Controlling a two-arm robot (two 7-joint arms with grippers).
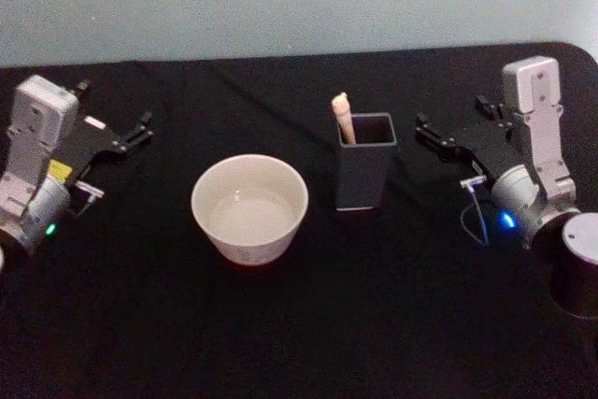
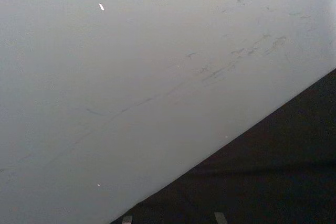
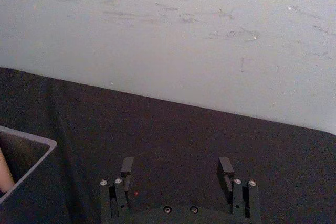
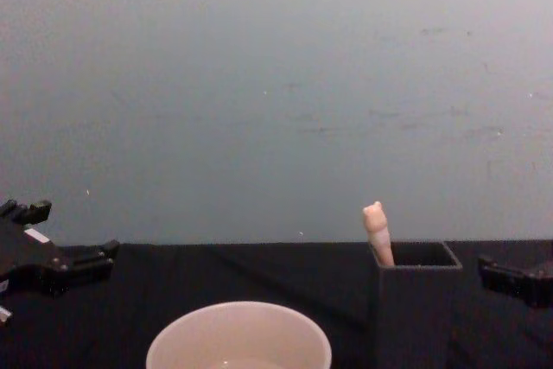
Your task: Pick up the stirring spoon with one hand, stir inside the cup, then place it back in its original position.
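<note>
Black table w/ cream cup left of centre; just right of it the dark grey square holder, upright, w/ the stirring spoon standing in its left rear corner, peach knob end poking above the rim. Left gripper sits at the table's left edge, well apart from the cup, fingers parted. Right gripper sits near the holder's right side, not touching, fingers apart, on the grey arm at the right edge.

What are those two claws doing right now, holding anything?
Left gripper: open, holding nothing, beside the cup.
Right gripper: open, empty, beside the holder.
</note>
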